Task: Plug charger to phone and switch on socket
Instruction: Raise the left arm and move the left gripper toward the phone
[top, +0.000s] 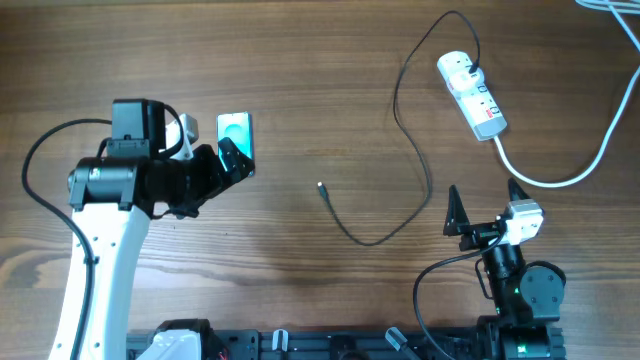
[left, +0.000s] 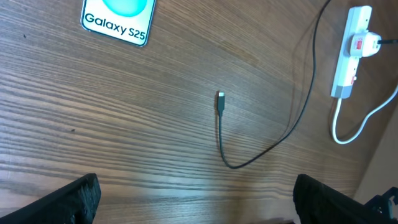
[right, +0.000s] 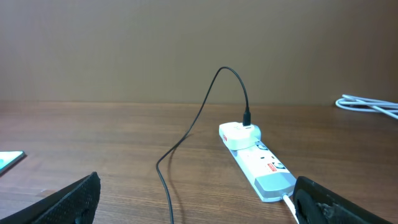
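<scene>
Overhead: the left tool (top: 237, 162) hangs spread over the 6 o'clock end of the phone (top: 236, 127). The charger (top: 322, 189) tip lies loose on the surface (top: 300, 60) at the tool's 4 o'clock, nearer to it than to the spread right tool (top: 485, 203). Left wrist: the tip's long axis runs 12 to 6, ahead between wide-set fingers. Right wrist: the socket (right: 258, 158) sits at 4 o'clock.

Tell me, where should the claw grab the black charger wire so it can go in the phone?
Grab the charger just behind its little metal tip, coming straight down from above and pinching across the wire. That end lies flat and free on the table with nothing touching it, so it is probably the easiest spot.
</scene>
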